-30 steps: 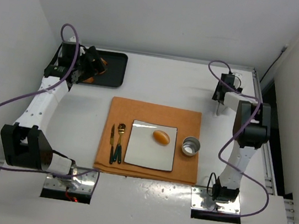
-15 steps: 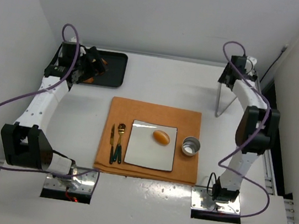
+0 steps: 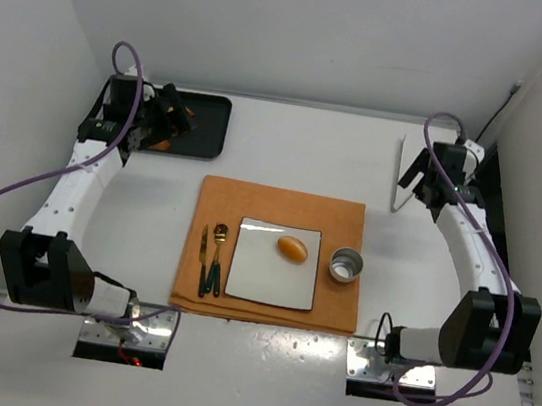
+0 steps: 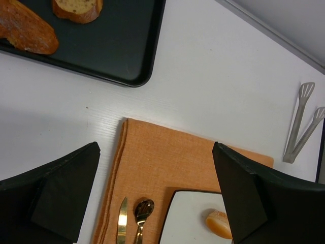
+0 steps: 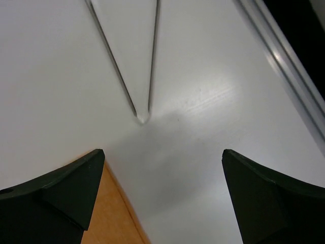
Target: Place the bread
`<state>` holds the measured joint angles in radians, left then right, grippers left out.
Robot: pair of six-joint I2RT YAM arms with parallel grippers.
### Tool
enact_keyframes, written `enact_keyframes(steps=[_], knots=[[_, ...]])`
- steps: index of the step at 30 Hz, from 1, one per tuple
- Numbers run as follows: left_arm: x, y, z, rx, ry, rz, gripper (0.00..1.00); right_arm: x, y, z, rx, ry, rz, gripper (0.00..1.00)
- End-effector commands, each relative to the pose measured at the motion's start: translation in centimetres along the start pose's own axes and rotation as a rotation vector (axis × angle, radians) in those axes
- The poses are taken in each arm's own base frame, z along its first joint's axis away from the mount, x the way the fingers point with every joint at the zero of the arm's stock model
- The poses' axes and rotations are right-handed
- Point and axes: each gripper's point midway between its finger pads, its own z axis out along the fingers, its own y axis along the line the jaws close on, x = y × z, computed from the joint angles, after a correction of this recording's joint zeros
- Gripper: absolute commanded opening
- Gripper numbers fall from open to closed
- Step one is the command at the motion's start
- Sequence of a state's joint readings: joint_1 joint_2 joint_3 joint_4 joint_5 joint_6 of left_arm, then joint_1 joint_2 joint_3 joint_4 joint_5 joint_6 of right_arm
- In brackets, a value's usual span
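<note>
Right gripper (image 5: 161,152) swung outward; bread (image 4: 217,224) half-hidden.

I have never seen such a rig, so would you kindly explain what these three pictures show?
These are two robot arms bolted at the near edge of a table, each ending in a two-finger pincer. The wide picture looks down from above and behind them. The other two come from a camera on each wrist, so the dark wedges at the bottom are that arm's own fingers. The left pincer and the right pincer are both open and hold nothing. On the table lies an orange cloth bearing a white plate, and the bread, a golden roll, sits on the plate. Left of the plate are a knife and a spoon, right of it a metal cup. A black tray at far left holds browner food pieces, and metal tongs lie at far right.
</note>
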<state>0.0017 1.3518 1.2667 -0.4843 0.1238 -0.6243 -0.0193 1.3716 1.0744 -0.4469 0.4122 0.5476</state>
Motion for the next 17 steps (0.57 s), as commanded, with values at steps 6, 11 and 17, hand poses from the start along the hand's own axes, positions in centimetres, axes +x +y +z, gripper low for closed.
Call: enact_keyframes(steps=[6, 11, 17], knots=[[-1.0, -1.2, -1.6, 0.054, -0.044, 0.018, 1.0, 3.6, -0.3, -0.8, -0.037, 0.069, -0.004, 1.0], [-1.2, -1.3, -2.0, 0.059, -0.052, 0.02, 1.0, 3.6, -0.3, -0.8, -0.037, 0.069, -0.004, 1.0], [-1.2, -1.3, -2.0, 0.059, -0.052, 0.02, 1.0, 3.6, -0.8, -0.6, 0.001, 0.079, -0.015, 0.98]])
